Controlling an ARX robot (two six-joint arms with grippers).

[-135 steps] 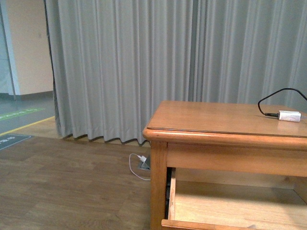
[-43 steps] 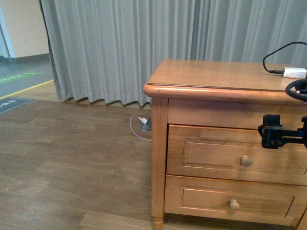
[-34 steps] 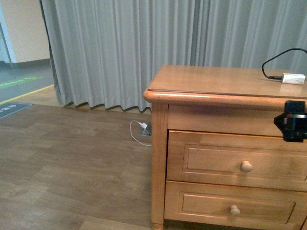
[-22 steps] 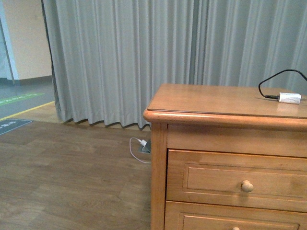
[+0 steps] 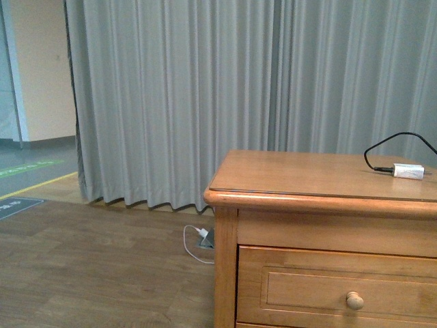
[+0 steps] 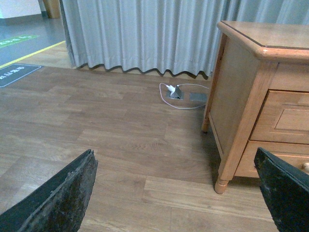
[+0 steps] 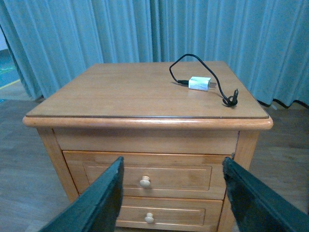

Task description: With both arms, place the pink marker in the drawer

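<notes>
1. You see the top drawer (image 7: 147, 177) pushed fully in, its front flush with the cabinet (image 7: 145, 92); nothing of its inside shows, so you cannot tell what it holds.
2. The lower drawer (image 7: 159, 215) beneath it is shut too, with its small knob (image 7: 149, 218) showing in the right wrist view.
3. On the cabinet top lies only a white adapter (image 7: 199, 83) with its black cable (image 7: 193, 60) looping away toward the far edge.
4. You cannot see the pink marker in any view, so its place relative to the fingers cannot be told.
5. Your right gripper (image 7: 171, 198) hangs in front of the cabinet with its fingers (image 7: 99, 203) spread wide and nothing between them.
6. Your left gripper (image 6: 178, 193) is out over the wooden floor (image 6: 96, 130) beside the cabinet, fingers (image 6: 63, 198) likewise parted and empty.
</notes>
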